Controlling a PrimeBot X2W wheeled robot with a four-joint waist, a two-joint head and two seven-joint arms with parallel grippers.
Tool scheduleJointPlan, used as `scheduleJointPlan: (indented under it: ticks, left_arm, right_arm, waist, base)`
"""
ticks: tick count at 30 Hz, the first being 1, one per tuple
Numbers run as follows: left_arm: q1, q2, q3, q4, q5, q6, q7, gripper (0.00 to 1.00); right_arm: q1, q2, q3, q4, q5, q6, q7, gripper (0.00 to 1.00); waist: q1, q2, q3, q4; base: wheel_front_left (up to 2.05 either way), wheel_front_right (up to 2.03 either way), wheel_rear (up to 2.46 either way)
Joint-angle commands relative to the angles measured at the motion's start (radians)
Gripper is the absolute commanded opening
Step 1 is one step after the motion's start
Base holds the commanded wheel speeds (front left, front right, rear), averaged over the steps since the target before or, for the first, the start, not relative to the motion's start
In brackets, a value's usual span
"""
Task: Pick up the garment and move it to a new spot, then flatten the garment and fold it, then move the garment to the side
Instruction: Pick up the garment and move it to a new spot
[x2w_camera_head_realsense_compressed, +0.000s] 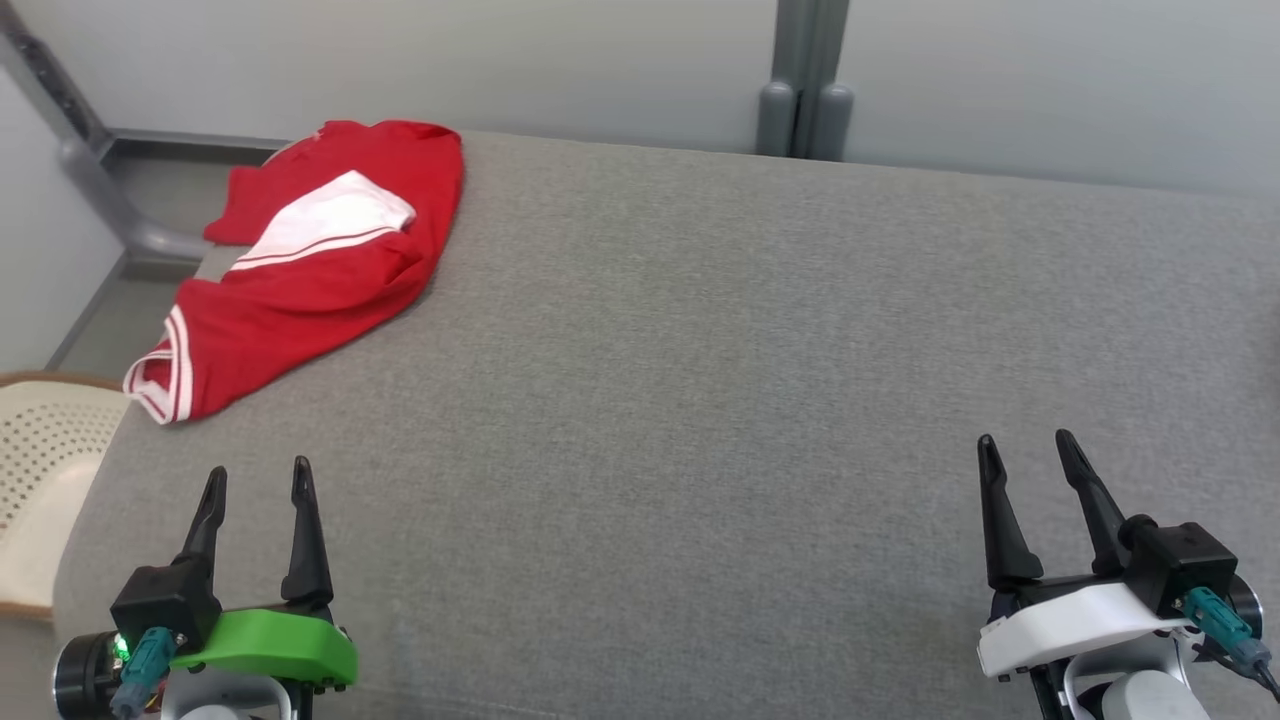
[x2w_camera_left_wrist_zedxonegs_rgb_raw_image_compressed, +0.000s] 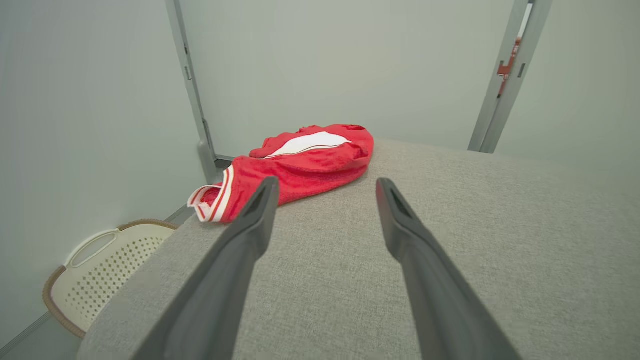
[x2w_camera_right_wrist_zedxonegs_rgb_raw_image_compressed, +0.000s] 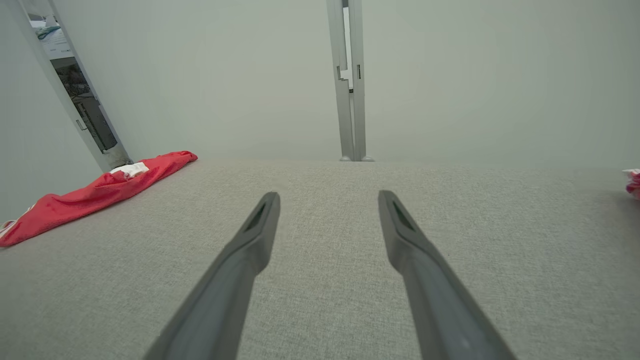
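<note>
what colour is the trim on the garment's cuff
White with thin red stripes, on the red garment; the cuff shows best in the head view.

A crumpled red garment (x2w_camera_head_realsense_compressed: 310, 265) lies at the grey table's (x2w_camera_head_realsense_compressed: 700, 400) far-left corner, both pincers apart.

A table (x2w_camera_head_realsense_compressed: 700, 400) covered in grey woven cloth carries the work. Off its near left corner, down on the floor (x2w_camera_head_realsense_compressed: 105, 330), stands a cream plastic basket (x2w_camera_head_realsense_compressed: 40, 470) with dotted holes, a handle slot and a brown rim. Pale grey walls (x2w_camera_head_realsense_compressed: 500, 60) run close behind the far edge. A grey upright post (x2w_camera_head_realsense_compressed: 803, 90) stands against the far edge, and a slanted grey bar (x2w_camera_head_realsense_compressed: 85, 170) stands past the far left corner. At the table's right edge lies a small red-and-white thing (x2w_camera_right_wrist_zedxonegs_rgb_raw_image_compressed: 633, 181), too cut off to identify.
</note>
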Motion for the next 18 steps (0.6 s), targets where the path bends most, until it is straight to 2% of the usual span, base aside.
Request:
scheduleJointPlan:
  ticks: [1, 10, 18]
  left_arm:
    - [-0.002, 0.008, 0.001, 0.001, -0.005, 0.003, 0.000, 1.00]
    - [0.006, 0.013, 0.019, 0.002, -0.018, 0.013, 0.000, 1.00]
    - [0.029, 0.011, 0.034, -0.002, -0.028, 0.019, 0.000, 1.00]
  right_arm:
    - [0.000, -0.001, 0.000, 0.004, 0.002, -0.001, -0.003, 1.00]
    - [-0.019, -0.008, 0.019, 0.022, -0.002, -0.001, -0.003, 1.00]
    - [-0.034, -0.010, 0.041, 0.039, -0.001, -0.001, -0.002, 1.00]
  waist:
    - [0.0000, 0.0000, 0.010, 0.085]
    - [0.0000, 0.0000, 0.019, 0.217]
    - [0.0000, 0.0000, 0.023, 0.278]
  base:
    - [0.00, 0.00, 0.00]
    - [0.00, 0.00, 0.00]
    - [0.00, 0.00, 0.00]
